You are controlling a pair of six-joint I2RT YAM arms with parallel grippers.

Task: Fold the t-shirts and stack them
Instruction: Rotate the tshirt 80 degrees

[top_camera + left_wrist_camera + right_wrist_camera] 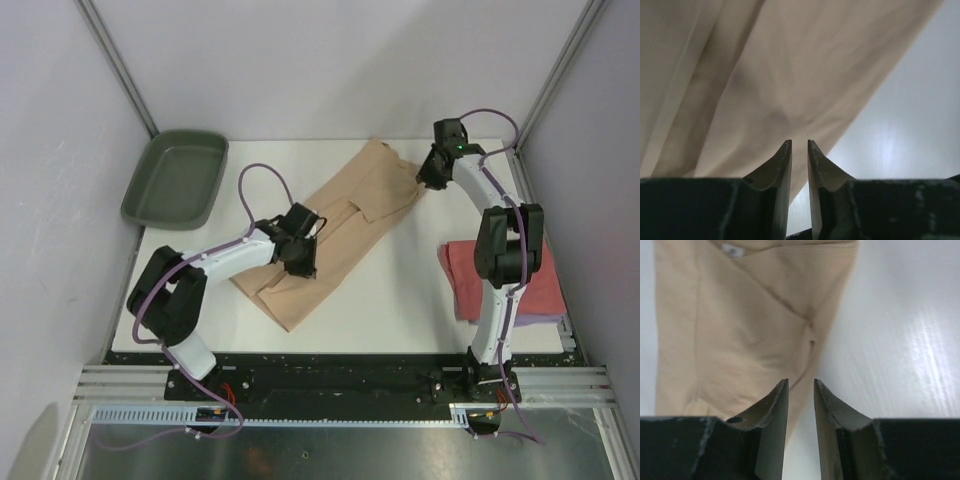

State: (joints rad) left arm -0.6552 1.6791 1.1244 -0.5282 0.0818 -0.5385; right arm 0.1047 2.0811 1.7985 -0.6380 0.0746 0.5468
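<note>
The tan t-shirt [340, 225] lies partly folded in a long diagonal strip on the white table. My left gripper [303, 262] is at its near right edge, jaws almost together above the cloth. My right gripper [428, 180] is at the far right corner, jaws narrow above the shirt's edge [801, 381]. The tan cloth fills the left wrist view [750, 75] and the left half of the right wrist view [740, 320]. A folded coral-red t-shirt [545, 285] lies at the right on a pale lavender one [545, 318], partly hidden by the right arm.
A dark green plastic tray [140, 195] stands at the back left corner, off the table's edge. Grey walls and metal posts enclose the table on three sides. The arm bases sit on the rail at the near edge.
</note>
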